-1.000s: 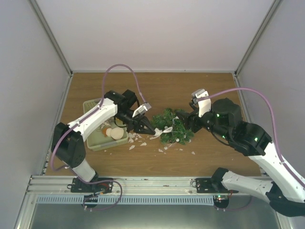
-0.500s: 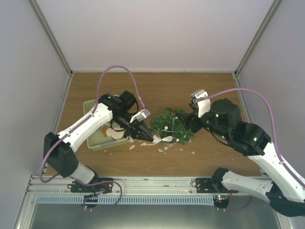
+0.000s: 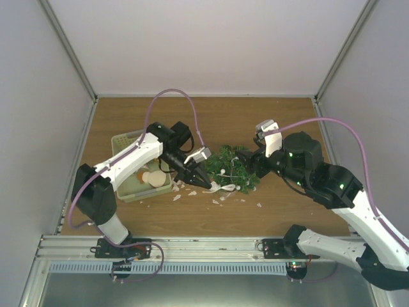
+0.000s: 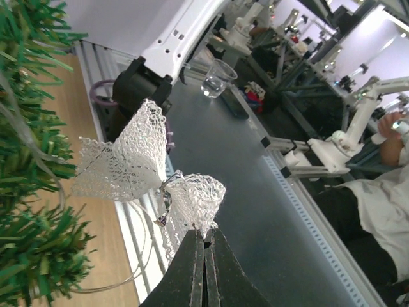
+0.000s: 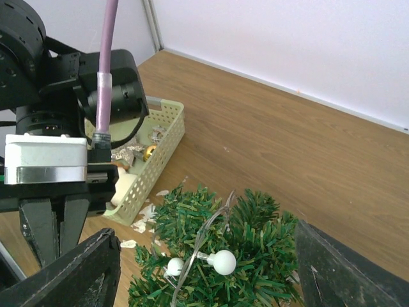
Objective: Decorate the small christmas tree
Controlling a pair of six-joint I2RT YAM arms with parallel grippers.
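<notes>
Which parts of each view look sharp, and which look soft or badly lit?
Left wrist view: the mesh bow is crisp and well lit, while the tree at the left edge is slightly soft. Right wrist view: the tree is sharp, but the camera's own fingers in the bottom corners are dark and featureless. Top view: even light, faint shadows, no glare.

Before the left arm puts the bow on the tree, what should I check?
1. left fingers shut on the white mesh bow: ok.
2. small christmas tree sits between the right fingers: ok.
3. Right fingers actually clamp the tree: cannot tell.
4. Bow is beside the branches, nothing between: ok.
5. light string clear of the landing spot: cannot tell.
6. Area around the tree free of litter: not ok, white scraps.
</notes>
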